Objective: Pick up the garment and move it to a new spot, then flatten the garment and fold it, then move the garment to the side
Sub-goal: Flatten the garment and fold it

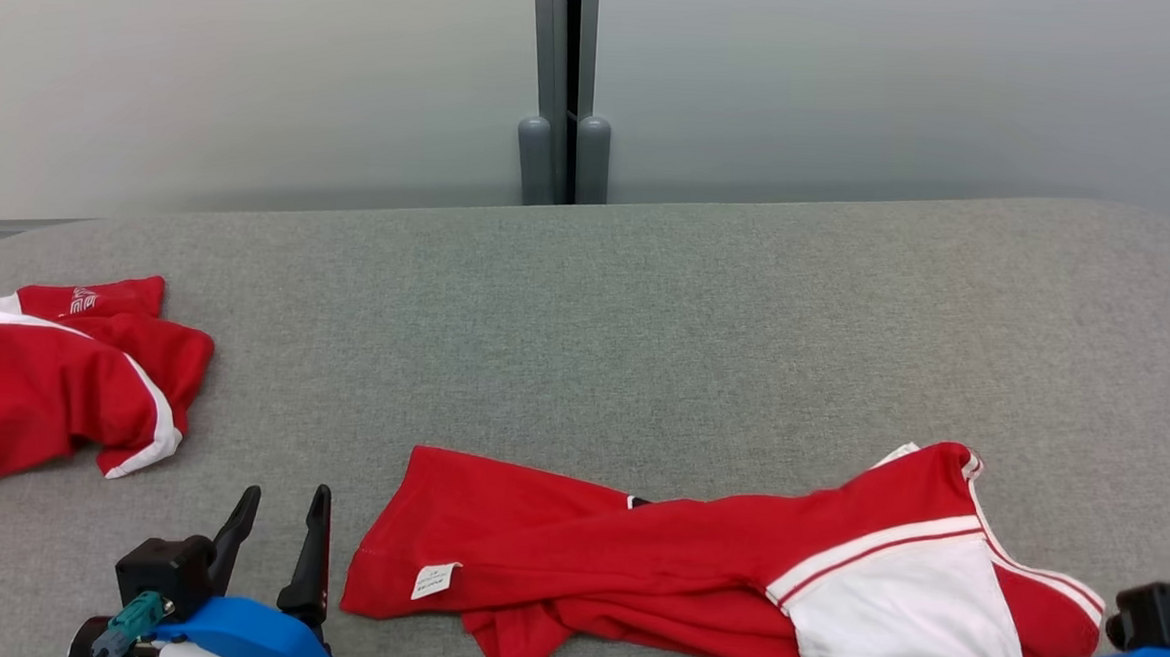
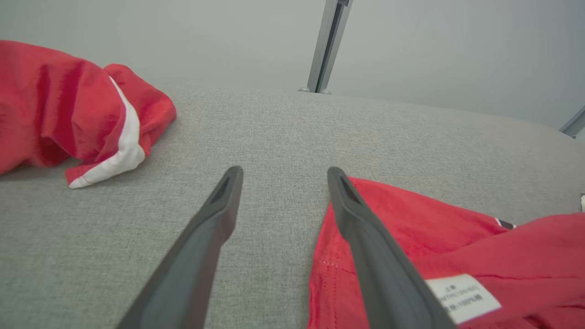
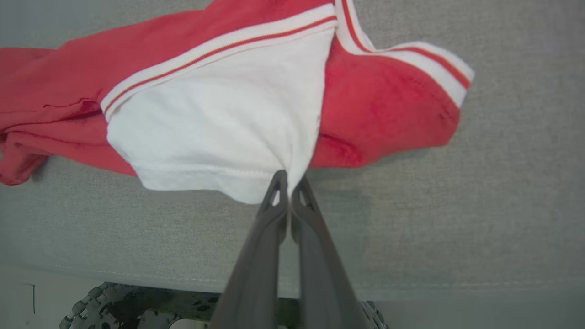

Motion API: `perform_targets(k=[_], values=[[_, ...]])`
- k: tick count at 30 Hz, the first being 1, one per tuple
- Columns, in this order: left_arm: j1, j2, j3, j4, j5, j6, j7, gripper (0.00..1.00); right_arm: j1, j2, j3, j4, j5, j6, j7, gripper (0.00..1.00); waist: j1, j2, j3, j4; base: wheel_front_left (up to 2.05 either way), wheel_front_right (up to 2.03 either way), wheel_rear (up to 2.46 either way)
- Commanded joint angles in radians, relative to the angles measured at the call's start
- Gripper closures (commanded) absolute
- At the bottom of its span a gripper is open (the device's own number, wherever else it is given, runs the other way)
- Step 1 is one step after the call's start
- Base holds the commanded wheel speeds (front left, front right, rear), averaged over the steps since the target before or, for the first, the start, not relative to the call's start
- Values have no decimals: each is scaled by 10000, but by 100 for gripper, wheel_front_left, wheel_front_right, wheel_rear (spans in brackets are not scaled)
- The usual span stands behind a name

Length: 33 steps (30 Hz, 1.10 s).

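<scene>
- The pick-up step is judged to be in hand: the white hem of the crumpled red-and-white jersey garment (image 1: 693,564) is pinched between the closed fingers of the right gripper (image 3: 285,177), near the front edge, right of centre
- The left gripper (image 1: 286,498) is held spread wide and empty, just beside the garment's red left hem
- A second hold there is judged to be needed next, so the cloth can be lifted without trailing
- The garment is borne by a grey fabric-covered table (image 1: 646,302); a second crumpled red-and-white garment (image 1: 41,390) is seen at its left, well apart
- Pale frosted wall panels (image 1: 258,71) joined by a grey post (image 1: 565,77) are seen behind
</scene>
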Motion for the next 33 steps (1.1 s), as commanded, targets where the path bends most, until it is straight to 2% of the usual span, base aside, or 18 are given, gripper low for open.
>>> perform_targets(k=[1,2,3,5,9,14,18,21,25,28,33], values=[[-146,11,-2,41,9,-29,-44,0,159,87,-99,64,-162,1,75,68,0,0,27,48,0,0,0],[-170,16,-9,82,10,-71,-48,0,200,239,-229,185,-327,1,110,10,0,0,47,82,0,0,0],[-205,18,-26,117,19,-98,-46,0,180,363,-353,307,-491,1,48,0,0,0,63,125,0,0,0],[-279,42,-56,196,31,-128,-35,0,28,545,-403,451,-741,1,-152,0,0,0,69,193,0,0,0],[-323,113,-68,284,22,-158,-35,0,-509,761,-170,21,-420,1,-1060,0,0,0,17,255,0,0,0],[-338,76,-104,297,-14,-147,-41,0,-1237,850,88,-542,11,1,-3094,0,0,0,-100,329,0,0,0],[-361,47,-147,289,-60,-168,-39,0,-1567,882,-25,107,-109,1,-4766,0,0,0,-152,413,0,0,0],[-353,67,-167,297,-75,-199,-29,0,-1682,988,-77,920,-367,1,-5435,0,0,0,-152,453,0,0,0],[-382,72,-240,263,-63,-190,24,0,-2013,991,-260,1963,-694,1,-5645,0,0,0,-176,479,0,0,0],[-399,118,-264,205,-51,-163,56,0,-2573,877,-420,2719,-1112,2,-5399,0,0,0,-149,455,0,0,0],[-555,93,-380,152,2,-243,135,0,-3922,746,-634,4248,-1626,1,-4365,0,0,0,10,511,0,0,0]])
